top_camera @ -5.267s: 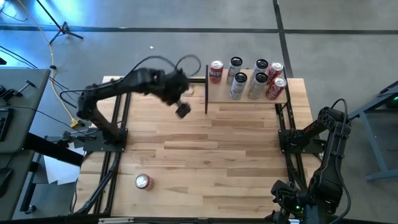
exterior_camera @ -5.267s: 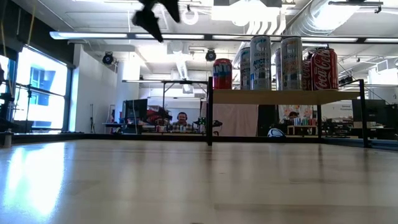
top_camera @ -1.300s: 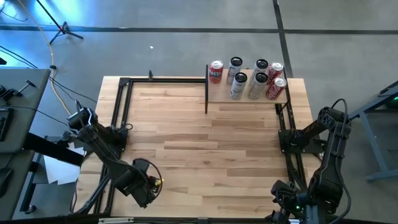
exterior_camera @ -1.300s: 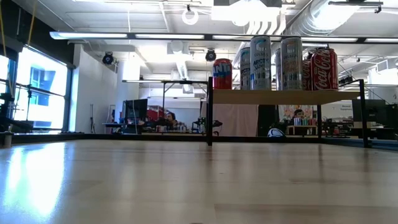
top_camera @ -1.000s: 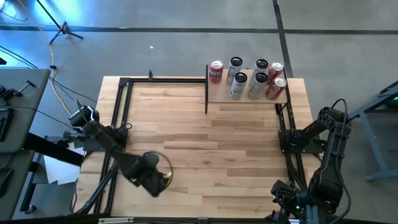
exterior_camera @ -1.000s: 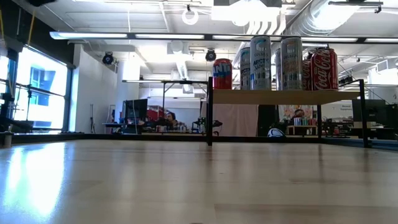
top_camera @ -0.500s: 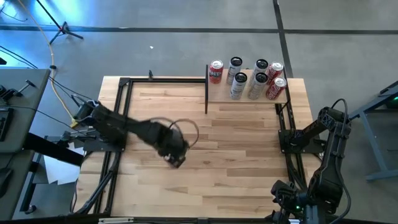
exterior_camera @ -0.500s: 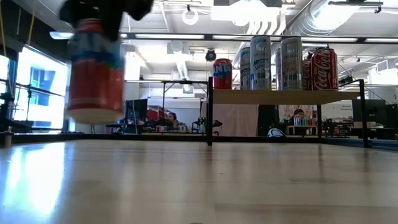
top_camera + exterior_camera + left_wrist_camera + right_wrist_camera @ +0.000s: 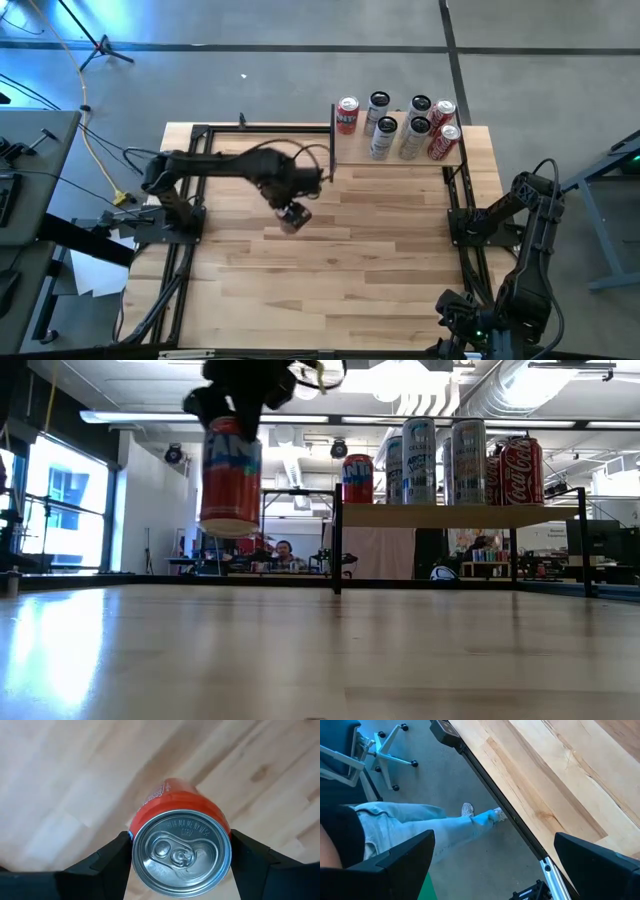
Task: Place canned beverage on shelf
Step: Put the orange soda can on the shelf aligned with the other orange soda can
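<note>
The can [image 9: 230, 475] hung upright in the air, its long axis vertical, clamped at the top between the fingers of the left gripper [image 9: 292, 217]. In the low view it sat in the upper left of the frame, clear of the tabletop [image 9: 320, 660] with open daylight under its base. From above, the gripper and its load showed a little left of the frame's centre, over the middle of the striped boards. The left wrist view looked straight down on the can's silver lid and pull tab, a dark finger [image 9: 107, 857] pressed against either side of the red body.

The shelf [image 9: 398, 158] lay toward the upper right of the overhead frame from the can, well apart from it, at the table's far edge. Its board stood raised on thin black posts, and in the low view the board's top looked to be about level with the can's base or slightly above it, so I judged the carry would need some lift as well as travel across. Seven cans [image 9: 400, 127] already stood on the board, and the barest stretch appeared to be at its left end and front strip.

The right gripper [image 9: 462, 335] waited well off at the lower right, its fingers spread wide and holding nothing. The left arm was plainly the one at work. Beyond the table ran an open workroom with people seated at desks [image 9: 285, 552]; the right wrist view caught someone's leg [image 9: 420, 827] beside the table edge.
</note>
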Motion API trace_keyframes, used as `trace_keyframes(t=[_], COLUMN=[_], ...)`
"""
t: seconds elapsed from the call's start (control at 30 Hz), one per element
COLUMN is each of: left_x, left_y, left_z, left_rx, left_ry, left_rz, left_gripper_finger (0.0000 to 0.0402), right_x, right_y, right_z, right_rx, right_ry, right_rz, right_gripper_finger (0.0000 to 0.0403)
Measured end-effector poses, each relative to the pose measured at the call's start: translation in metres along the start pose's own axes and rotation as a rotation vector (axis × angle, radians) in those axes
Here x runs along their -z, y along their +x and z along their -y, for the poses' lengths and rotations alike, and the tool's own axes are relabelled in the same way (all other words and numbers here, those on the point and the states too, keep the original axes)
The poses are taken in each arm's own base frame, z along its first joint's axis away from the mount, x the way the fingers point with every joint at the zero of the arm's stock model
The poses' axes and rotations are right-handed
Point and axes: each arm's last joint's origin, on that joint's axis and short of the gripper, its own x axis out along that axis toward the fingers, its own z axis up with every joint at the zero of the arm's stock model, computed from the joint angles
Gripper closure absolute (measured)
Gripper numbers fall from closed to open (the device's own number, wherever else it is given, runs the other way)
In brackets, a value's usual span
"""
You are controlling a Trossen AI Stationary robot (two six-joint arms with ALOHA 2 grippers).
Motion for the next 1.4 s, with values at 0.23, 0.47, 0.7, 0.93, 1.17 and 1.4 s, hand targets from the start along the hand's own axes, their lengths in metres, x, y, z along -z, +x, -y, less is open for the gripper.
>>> trace_keyframes(t=[0.23,0.47,0.7,0.93,1.17,1.4], left_x=[-0.051,-0.083,-0.099,-0.113,-0.117,-0.106], left_y=[-0.013,-0.026,-0.042,-0.058,-0.059,-0.056], left_z=[-0.007,-0.012,-0.018,-0.023,-0.023,-0.022], left_rx=[-0.063,-0.044,-0.010,0.050,0.063,0.050], left_ry=[0.069,0.092,0.090,0.075,0.077,0.111], left_rz=[0.044,0.118,0.239,0.389,0.421,0.315], left_gripper_finger=[0.0156,0.0156,0.0156,0.0156,0.0156,0.0156], right_x=[0.000,0.000,0.000,0.000,0.000,0.000], right_y=[0.000,0.000,0.000,0.000,0.000,0.000], right_z=[0.000,0.000,0.000,0.000,0.000,0.000], right_rx=[0.000,0.000,0.000,-0.001,0.000,0.000], right_ry=[0.000,0.000,0.000,0.000,0.000,0.000], right_rz=[-0.001,0.000,0.000,0.000,0.000,0.000], right_gripper_finger=[0.0004,0.0004,0.0004,0.0004,0.0004,0.0004])
